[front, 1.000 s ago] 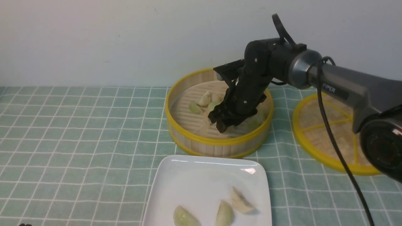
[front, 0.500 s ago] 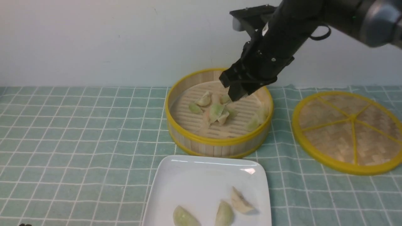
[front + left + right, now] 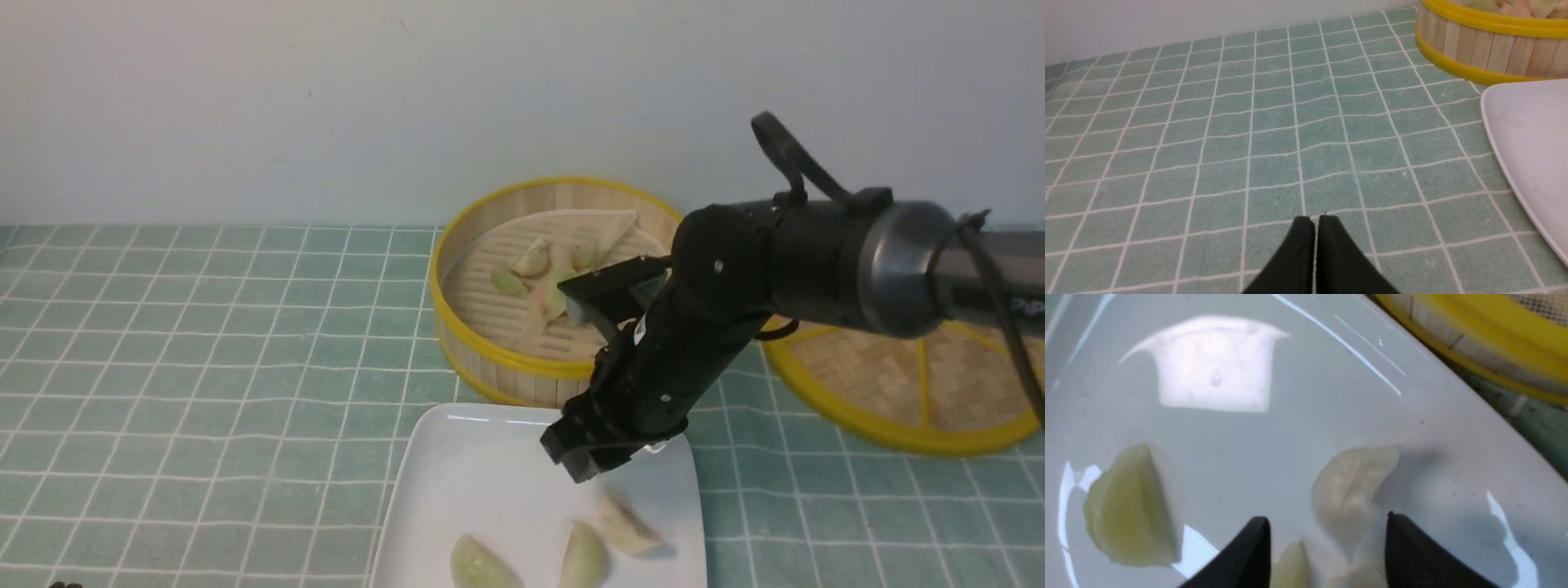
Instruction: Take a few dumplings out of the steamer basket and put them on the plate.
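My right claw point(image 3: 588, 461) hangs spread over the plate point(image 3: 473, 490); more dumplings point(image 3: 531, 260) lie in the basket point(image 3: 490, 367) just beyond. My left claw point(image 3: 1312, 228), pressed together, is farther off.

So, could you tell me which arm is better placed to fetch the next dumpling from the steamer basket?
Probably right: the right claw hangs open over the plate, beside the steamer basket, while the left claw sits shut over tablecloth farther away.
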{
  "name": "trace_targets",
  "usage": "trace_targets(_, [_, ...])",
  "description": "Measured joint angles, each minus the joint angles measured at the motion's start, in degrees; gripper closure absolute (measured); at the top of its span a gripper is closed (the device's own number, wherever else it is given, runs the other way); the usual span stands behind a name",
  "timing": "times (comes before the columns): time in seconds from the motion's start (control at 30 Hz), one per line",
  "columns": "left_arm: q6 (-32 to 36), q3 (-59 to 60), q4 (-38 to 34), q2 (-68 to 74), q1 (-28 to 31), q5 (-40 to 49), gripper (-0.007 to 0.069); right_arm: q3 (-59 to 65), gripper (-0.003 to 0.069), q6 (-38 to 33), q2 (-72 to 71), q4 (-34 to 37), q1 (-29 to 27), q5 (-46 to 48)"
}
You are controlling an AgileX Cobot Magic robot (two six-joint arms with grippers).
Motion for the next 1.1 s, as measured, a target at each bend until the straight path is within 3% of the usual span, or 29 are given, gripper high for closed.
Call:
trace_targets(0.17, [0.0, 0.0, 0.0, 0.0, 0.0, 0.0, 0.0631, -0.4, 0.0104, -2.3, -0.1, 1.9, 0.0, 1.1])
trace_targets(0.27, [0.0, 0.0, 0.0, 0.0, 0.0, 0.0, 0.0631, -1.4, 0.0102, -1.3, -1.9, 0.7, 0.0, 4.5])
trace_targets(0.33, [0.0, 0.0, 0.0, 0.0, 0.0, 0.0, 0.0631, -1.6, 0.0195, -0.2, -6.2, -0.7, 0.0, 6.0])
trace_targets(0.37, [0.0, 0.0, 0.0, 0.0, 0.0, 0.0, 0.0631, -1.6, 0.0207, -0.1, -6.7, -0.8, 0.0, 6.1])
trace_targets(0.53, [0.0, 0.0, 0.0, 0.0, 0.0, 0.0, 0.0631, -1.0, 0.0596, 5.0, -27.2, -6.2, 0.0, 5.2])
trace_targets(0.57, [0.0, 0.0, 0.0, 0.0, 0.0, 0.0, 0.0631, -0.3, 0.0624, 5.9, -29.8, -7.0, 0.0, 4.6])
trace_targets(0.7, [0.0, 0.0, 0.0, 0.0, 0.0, 0.0, 0.0631, 6.3, 0.0668, 11.2, -47.1, -13.7, 0.0, -2.5])
trace_targets(0.9, [0.0, 0.0, 0.0, 0.0, 0.0, 0.0, 0.0631, 28.6, 0.0673, 18.4, -75.7, -21.7, 0.0, -18.3])
trace_targets(1.1, [0.0, 0.0, 0.0, 0.0, 0.0, 0.0, 0.0631, 43.7, 0.0673, 25.7, -98.9, -26.2, 0.0, -25.7])
